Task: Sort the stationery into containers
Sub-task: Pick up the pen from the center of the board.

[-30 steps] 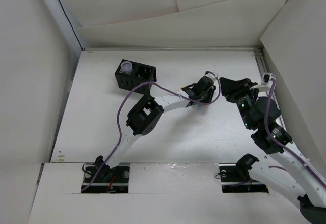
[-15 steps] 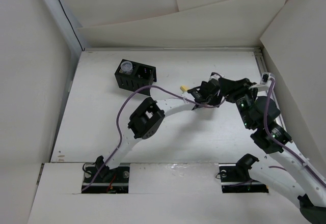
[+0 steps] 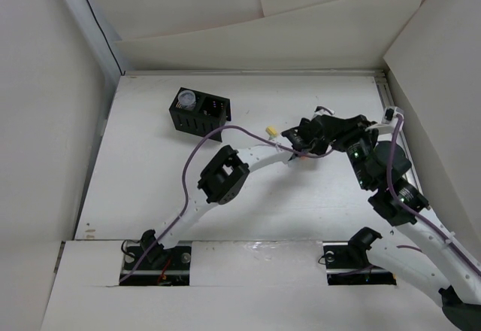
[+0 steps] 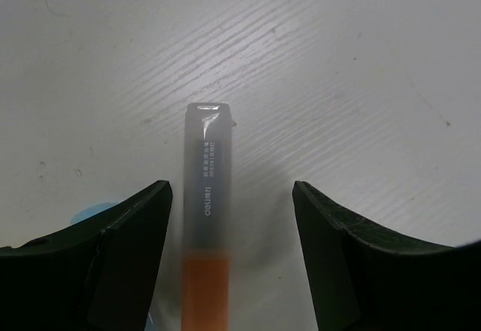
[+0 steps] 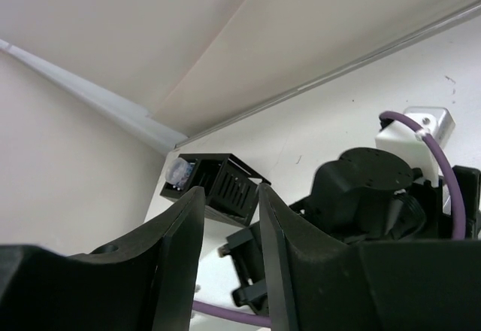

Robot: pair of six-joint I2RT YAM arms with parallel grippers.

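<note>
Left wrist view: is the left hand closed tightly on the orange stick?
No, the orange stick lies on the table between the left hand's open fingers, and bare table shows between it and one finger.

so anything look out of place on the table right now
Nothing spilled or damaged. Two sticks lie loose outside the black organizer: a yellow stick on the table to its right, and an orange stick flat between the fingers of the open left pincer, ungripped.

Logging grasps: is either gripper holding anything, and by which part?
Nothing held. The orange stick lies loose between the left gripper's open jaws; the right gripper is empty too.
</note>
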